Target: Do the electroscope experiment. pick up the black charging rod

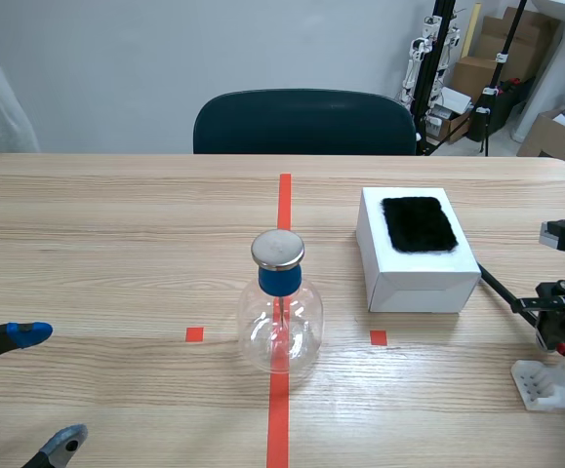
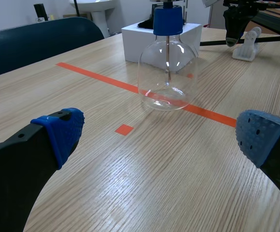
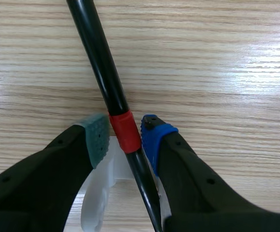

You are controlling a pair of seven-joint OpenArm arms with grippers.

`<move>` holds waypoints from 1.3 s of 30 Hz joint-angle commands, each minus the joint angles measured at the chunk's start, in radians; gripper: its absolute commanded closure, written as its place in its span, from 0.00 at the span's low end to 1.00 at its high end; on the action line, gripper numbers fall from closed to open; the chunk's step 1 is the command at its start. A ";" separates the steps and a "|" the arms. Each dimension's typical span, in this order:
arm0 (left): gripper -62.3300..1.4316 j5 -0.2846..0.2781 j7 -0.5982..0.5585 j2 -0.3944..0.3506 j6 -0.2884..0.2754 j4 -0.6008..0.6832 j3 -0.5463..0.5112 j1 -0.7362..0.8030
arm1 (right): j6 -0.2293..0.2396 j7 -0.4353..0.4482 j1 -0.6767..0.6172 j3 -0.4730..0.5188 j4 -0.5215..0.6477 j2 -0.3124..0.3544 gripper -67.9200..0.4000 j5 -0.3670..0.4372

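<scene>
Right gripper [image 3: 124, 133], near right: clenched on black charging rod [image 3: 101, 63] at red band [image 3: 125, 129], over white stand [image 3: 98, 203]. Left gripper [image 2: 161, 135], near left: released, holding nothing.

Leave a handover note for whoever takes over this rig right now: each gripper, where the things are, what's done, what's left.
Left gripper: open and holding nothing, low over the table on the near side of the electroscope flask.
Right gripper: shut on the black charging rod at its red band, above the white stand.
The flask stands on the centre tape line. The white box, with the black fur pad on top, sits beside it toward the right arm.
Done: rod gripped.
Left: lift the rod off the stand. Whether it has cleared the stand cannot be told.
</scene>
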 commanded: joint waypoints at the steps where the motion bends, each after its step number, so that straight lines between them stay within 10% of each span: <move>1: 0.00 -0.014 -0.046 -0.009 0.002 0.019 -0.006 0.000 | 0.000 0.000 0.016 0.014 0.011 0.011 0.79 0.005; 13: 0.00 -0.014 -0.046 -0.009 0.002 0.019 -0.006 0.000 | 0.000 0.000 0.016 0.014 0.011 0.011 1.00 0.004; 39: 0.00 -0.014 -0.046 -0.009 0.002 0.019 -0.006 0.000 | 0.000 -0.052 0.008 0.066 0.094 0.048 1.00 0.049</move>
